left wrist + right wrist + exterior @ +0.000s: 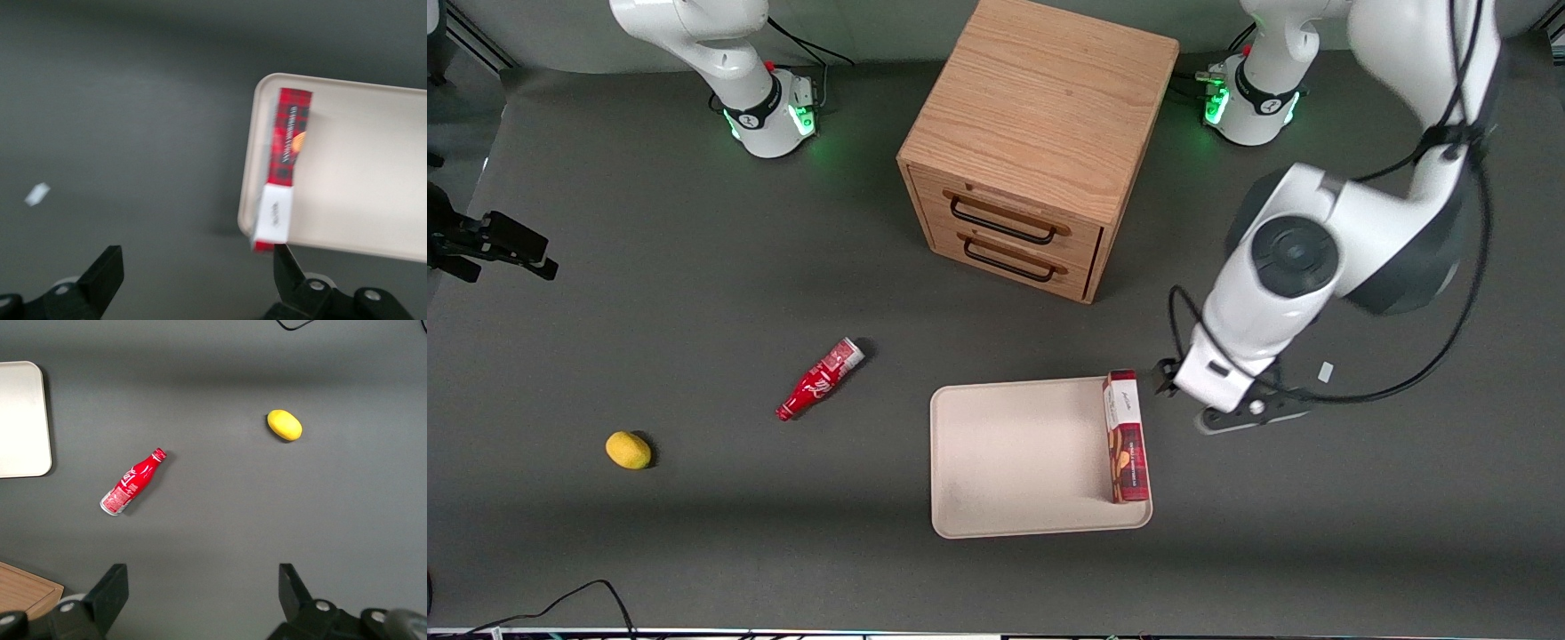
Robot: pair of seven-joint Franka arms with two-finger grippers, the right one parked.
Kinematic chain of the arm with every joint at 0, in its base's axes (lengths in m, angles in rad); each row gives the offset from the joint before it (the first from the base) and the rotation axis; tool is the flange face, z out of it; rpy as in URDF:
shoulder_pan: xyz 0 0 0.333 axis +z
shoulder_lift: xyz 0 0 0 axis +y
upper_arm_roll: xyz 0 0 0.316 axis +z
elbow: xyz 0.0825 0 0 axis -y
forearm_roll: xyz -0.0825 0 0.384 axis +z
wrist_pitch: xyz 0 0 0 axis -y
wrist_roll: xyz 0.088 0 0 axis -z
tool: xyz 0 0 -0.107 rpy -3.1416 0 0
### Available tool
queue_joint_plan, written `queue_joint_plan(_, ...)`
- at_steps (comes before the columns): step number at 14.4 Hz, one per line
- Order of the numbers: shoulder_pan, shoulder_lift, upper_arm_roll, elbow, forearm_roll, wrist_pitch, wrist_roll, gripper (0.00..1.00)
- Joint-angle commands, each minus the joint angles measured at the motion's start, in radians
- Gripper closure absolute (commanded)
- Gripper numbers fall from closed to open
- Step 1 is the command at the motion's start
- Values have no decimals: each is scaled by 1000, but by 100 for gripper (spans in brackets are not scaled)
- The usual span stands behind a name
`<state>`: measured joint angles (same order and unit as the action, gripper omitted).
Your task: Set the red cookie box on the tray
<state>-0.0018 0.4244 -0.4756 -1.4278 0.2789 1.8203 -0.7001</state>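
The red cookie box (1125,437) lies on the cream-beige tray (1014,458), along the tray's edge nearest the working arm, its white end toward the drawer cabinet. In the left wrist view the box (285,160) lies on the tray (360,173) with its white end panel just over the rim. My left gripper (1169,384) hovers beside the box's white end, above the table just off the tray. Its fingers are open and hold nothing; in the left wrist view the gripper (197,273) is over bare grey table.
A wooden drawer cabinet (1036,142) stands farther from the front camera than the tray. A small red bottle (818,380) and a yellow lemon (628,449) lie toward the parked arm's end. A small white scrap (1325,372) lies near the working arm.
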Motion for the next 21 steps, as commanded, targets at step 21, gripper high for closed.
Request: queue_joint_plan(21,0,-544,497,-112,-288,-542,751,0)
